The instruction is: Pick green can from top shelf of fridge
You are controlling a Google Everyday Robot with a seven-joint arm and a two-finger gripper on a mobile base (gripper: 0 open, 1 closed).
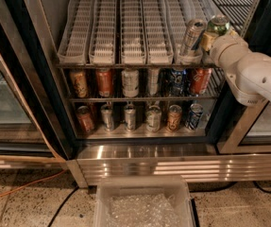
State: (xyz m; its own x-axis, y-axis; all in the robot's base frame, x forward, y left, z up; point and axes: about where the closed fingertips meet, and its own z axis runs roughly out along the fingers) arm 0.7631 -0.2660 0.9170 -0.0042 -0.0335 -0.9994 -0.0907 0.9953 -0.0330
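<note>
So here's where I'm at: the slim green drink can with the silver top rim [218, 24] is at the far right front end of the top shelf of white slotted plastic can lanes [132, 27], up in the big black-framed display fridge with the stainless base [149, 163]. A silver-grey can [191, 36] is leaning tilted just beside it on the left, close enough that they may be touching, I can't say for sure. The two-finger gripper [211, 38] on my chunky white arm [258, 77] is right up against the green can's lower body, coming in from the right, but the wrist blocks my view, so I honestly can't tell whether it's open or clamped on the can. Handling-wise I'd treat it as a full can: some heft, stiff if squeezed around the middle of the body, but smooth, and probably damp and slippery coming out of a cooler. I'd grab mid-body, below the rim, squarely across the round. The main worry is knocking that leaning grey can out of its lane, or onto the rows of cans on the wire shelves below [130, 82], or down into the clear plastic bin on the floor [142, 203].
</note>
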